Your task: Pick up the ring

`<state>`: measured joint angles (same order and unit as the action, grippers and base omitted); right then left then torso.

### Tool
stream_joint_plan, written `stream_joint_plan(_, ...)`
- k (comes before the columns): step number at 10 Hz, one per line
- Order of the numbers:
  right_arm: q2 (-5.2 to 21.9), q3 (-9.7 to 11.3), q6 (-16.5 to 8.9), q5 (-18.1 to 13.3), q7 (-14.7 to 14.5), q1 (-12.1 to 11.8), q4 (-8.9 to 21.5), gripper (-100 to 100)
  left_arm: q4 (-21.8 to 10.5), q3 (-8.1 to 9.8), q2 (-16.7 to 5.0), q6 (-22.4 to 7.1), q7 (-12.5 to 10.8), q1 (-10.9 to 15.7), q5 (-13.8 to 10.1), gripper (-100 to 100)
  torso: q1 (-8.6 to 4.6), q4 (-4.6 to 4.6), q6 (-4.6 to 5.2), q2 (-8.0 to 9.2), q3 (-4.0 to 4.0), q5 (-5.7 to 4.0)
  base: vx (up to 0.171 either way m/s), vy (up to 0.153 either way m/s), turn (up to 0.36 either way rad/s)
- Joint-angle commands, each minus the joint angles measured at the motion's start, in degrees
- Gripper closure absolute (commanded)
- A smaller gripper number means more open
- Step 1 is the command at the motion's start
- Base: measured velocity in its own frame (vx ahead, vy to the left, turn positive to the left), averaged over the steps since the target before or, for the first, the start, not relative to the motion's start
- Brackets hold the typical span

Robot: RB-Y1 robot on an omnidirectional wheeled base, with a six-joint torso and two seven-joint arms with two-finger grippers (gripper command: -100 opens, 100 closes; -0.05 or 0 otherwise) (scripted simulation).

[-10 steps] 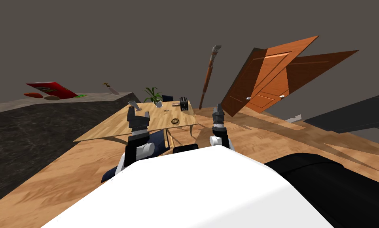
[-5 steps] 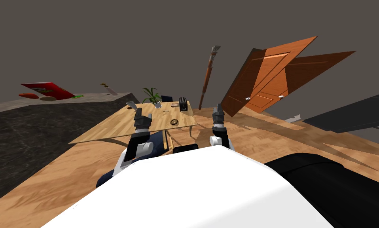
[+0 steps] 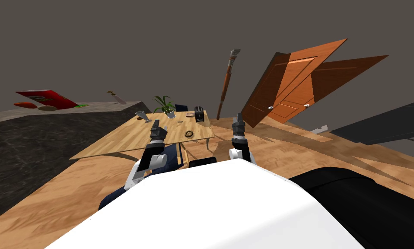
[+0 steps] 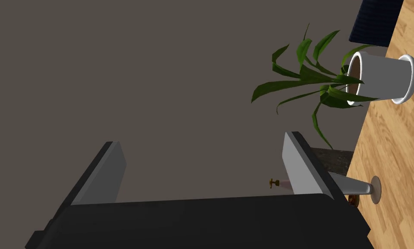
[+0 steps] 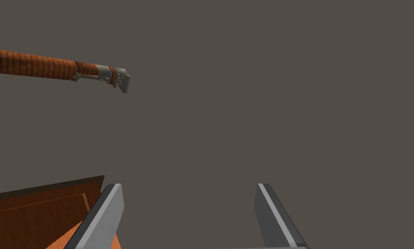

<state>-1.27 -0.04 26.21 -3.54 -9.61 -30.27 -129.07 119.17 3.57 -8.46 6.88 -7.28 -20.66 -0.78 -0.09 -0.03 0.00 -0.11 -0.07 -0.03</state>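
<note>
The left arm reaches forward over the wooden table (image 3: 115, 140). Its left pincer (image 3: 157, 125) is held above the tabletop, fingers (image 4: 299, 166) spread wide with nothing between them. The ring (image 3: 189, 133), small and dark, lies flat on the table to that pincer's right, well apart from it. Beyond the pincer stand a potted plant (image 4: 381, 78) and a stemmed glass (image 4: 353, 186), its bowl partly hidden behind one finger. The right pincer (image 3: 237, 117), raised past the table's edge, is also spread.
</note>
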Motion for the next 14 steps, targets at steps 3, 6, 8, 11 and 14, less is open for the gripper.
stream_joint_plan(3, 0.00, 0.00, 0.00, 0.00, 0.00, 0.00, 0.00, 0, -2.44, 0.77, -0.77, -5.13, 0.43, 1.85, -0.01, -100, 0.03, 0.00, 0.00, 0.01, 0.00, 0.01, 0.026, -0.022, -0.009)
stream_joint_plan(6, 0.00, 0.00, 0.00, 0.00, 0.00, 0.00, 0.00, 0, -4.95, 1.36, -0.99, -9.42, 0.98, 3.53, 0.09, -100, -0.01, 0.00, 0.00, -0.01, -0.01, 0.00, 0.032, -0.031, -0.012)
stream_joint_plan(8, 0.00, 0.00, 0.00, 0.00, 0.00, 0.00, 0.00, 0, -6.28, 1.67, -1.02, -12.15, 1.27, 4.42, 0.14, -100, 0.01, 0.00, 0.00, -0.01, -0.01, 0.00, 0.028, -0.025, -0.008)
stream_joint_plan(11, 0.00, 0.00, 0.00, 0.00, 0.00, 0.00, 0.00, 0, -9.09, 2.31, -0.97, -16.67, 1.88, 6.31, 0.25, -100, -0.04, -0.01, 0.00, -0.03, -0.02, -0.01, 0.036, -0.036, -0.011)
stream_joint_plan(14, 0.00, 0.00, 0.00, 0.00, 0.00, 0.00, 0.00, 0, -10.57, 2.64, -0.92, -19.87, 2.19, 7.30, 0.30, -100, -0.01, -0.01, 0.00, -0.02, -0.01, 0.00, 0.028, -0.025, -0.009)
